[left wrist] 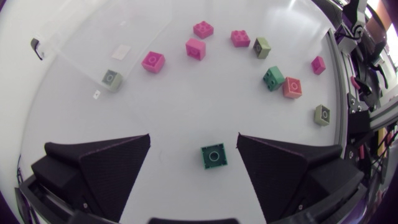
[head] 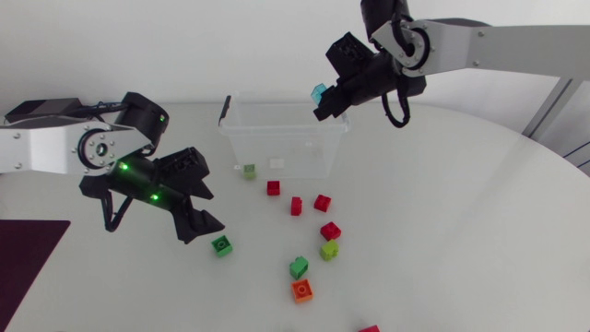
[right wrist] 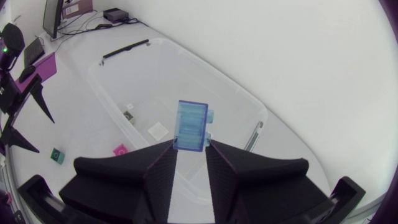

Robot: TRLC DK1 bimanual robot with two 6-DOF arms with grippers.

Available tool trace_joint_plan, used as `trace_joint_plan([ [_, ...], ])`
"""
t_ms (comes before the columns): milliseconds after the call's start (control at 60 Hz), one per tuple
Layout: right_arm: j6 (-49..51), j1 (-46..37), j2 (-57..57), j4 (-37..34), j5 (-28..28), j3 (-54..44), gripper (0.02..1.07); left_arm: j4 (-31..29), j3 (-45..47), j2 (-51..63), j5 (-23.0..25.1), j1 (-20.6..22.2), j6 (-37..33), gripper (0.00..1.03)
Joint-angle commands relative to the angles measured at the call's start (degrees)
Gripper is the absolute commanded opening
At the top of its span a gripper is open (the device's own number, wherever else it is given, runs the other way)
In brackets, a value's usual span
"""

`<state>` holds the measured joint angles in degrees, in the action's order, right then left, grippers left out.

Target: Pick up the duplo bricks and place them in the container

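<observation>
Clear container [head: 286, 131], 1, at 12 o'clock on the table; contents: 1 white label [head: 275, 162] on its floor. Blue brick [right wrist: 191, 124], 1, above the container's 2 o'clock corner, pinched at its lower end by the right gripper [right wrist: 191, 147], whose fingers stand narrowly apart. Left gripper [left wrist: 194, 138] spread wide, holding nothing; dark green brick [left wrist: 214, 156], 1, lies between its fingers, untouched. Loose on the table at 6 o'clock from the container: red bricks [head: 296, 206], 5; pale green bricks [head: 329, 250], 3, of which 1 sits just beside the container's front wall; mid-green brick [head: 299, 267], 1; orange brick [head: 301, 290], 1.
</observation>
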<state>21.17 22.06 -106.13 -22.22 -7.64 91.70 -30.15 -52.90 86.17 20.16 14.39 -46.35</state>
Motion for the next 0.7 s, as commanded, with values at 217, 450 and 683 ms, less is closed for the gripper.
trace_joint_plan([
  [217,0.19,0.52,-6.99,0.68,0.70,6.30,0.29,4.14,4.30,7.70,-3.55,3.01,-2.17,0.98],
  [450,-0.07,0.17,-4.44,0.60,1.93,5.95,1.03,7.04,3.33,13.32,-6.36,4.86,-2.08,0.97],
  [683,-0.16,1.75,8.39,0.07,1.49,-6.71,1.03,7.48,3.42,15.43,-7.77,5.12,-2.87,0.86],
])
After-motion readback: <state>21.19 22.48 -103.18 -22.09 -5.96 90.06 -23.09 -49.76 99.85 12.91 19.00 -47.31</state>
